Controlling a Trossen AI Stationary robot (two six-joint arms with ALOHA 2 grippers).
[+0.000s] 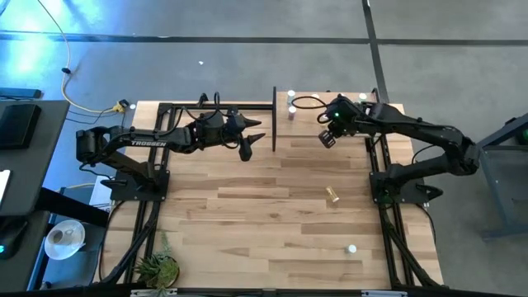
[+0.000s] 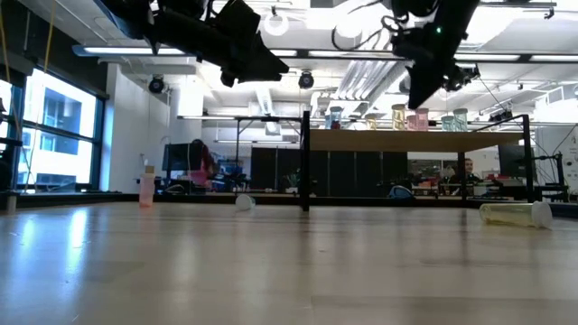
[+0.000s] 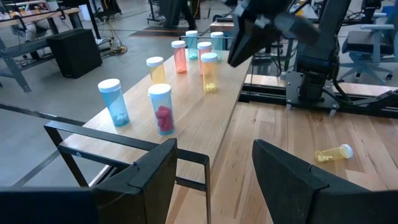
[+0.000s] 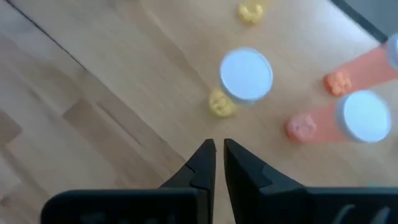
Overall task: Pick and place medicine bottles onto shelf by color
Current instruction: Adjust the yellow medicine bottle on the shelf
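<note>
On the left arm (image 1: 148, 142), "TROSSEN" reads; left tool (image 1: 252, 140) spread, right tool (image 1: 327, 139) pressed together.

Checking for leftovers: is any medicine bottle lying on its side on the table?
Yes, a yellow bottle lies on its side on the plank table, off the shelf, in the left wrist view.

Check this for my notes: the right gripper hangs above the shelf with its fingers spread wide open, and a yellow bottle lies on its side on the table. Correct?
One slip: the right gripper has its fingers shut, as the right wrist view shows. It does hang above the shelf, and the yellow bottle does lie on its side on the table.
</note>
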